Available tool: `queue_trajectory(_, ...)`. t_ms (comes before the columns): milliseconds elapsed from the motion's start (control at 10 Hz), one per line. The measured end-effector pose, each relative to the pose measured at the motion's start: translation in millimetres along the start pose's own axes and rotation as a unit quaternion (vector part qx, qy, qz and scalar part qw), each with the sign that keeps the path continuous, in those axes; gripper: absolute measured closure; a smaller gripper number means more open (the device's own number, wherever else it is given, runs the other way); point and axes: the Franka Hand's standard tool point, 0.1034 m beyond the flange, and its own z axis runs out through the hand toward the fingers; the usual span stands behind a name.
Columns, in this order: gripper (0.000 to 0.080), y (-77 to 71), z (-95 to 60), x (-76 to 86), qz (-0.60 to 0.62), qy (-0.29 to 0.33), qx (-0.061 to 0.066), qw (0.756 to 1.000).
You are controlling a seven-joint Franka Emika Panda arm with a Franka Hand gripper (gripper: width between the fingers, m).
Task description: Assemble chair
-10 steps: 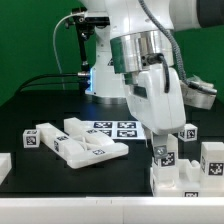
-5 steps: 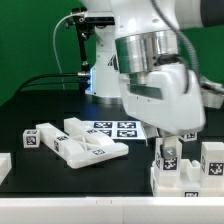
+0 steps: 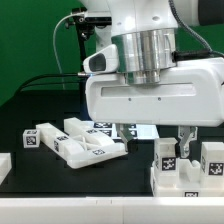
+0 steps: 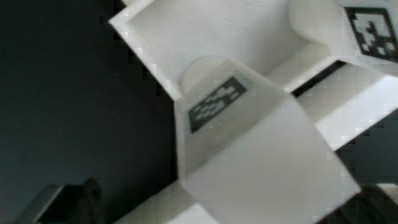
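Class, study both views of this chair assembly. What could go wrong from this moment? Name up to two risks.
1. The open tool hangs low over the tagged upright post, one finger close beside it; a sideways move could knock the post askew.
2. Whether the post sits fully in the white base block cannot be seen, so it might tip or lift.

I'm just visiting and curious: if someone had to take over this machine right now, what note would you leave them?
The hand is open, fingers wide apart, nothing held. It hangs low over the tagged post of the part-built block at the exterior view's right.
Flat panels and a small block lie loose at the exterior view's left, near the marker board.
Done: some pieces appear joined at the right.
Left: add the loose pieces; the chair is unfinished.
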Motion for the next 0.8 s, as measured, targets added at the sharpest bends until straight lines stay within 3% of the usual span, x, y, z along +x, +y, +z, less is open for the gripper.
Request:
queue_trajectory(300, 0.0151, -2.8, 1.1, -2.8, -0.166, 0.002, -0.010, 0.986)
queue_trajectory(400, 0.0151, -2.3, 1.2, -2.5, -0.140, 0.002, -0.010, 0.990)
queue_trajectory(500, 0.0243, -2.2, 1.3, -2.5, -0.135, 0.002, -0.010, 0.991)
queue_trajectory(600, 0.0396, -2.0, 1.3, -2.4, -0.135, 0.002, -0.010, 0.991)
queue_trajectory(700, 0.0396, -2.0, 1.4, -2.4, -0.126, 0.002, -0.009, 0.992)
queue_trajectory(800, 0.0515, -1.9, 1.5, -2.5, -0.084, 0.002, -0.009, 0.996)
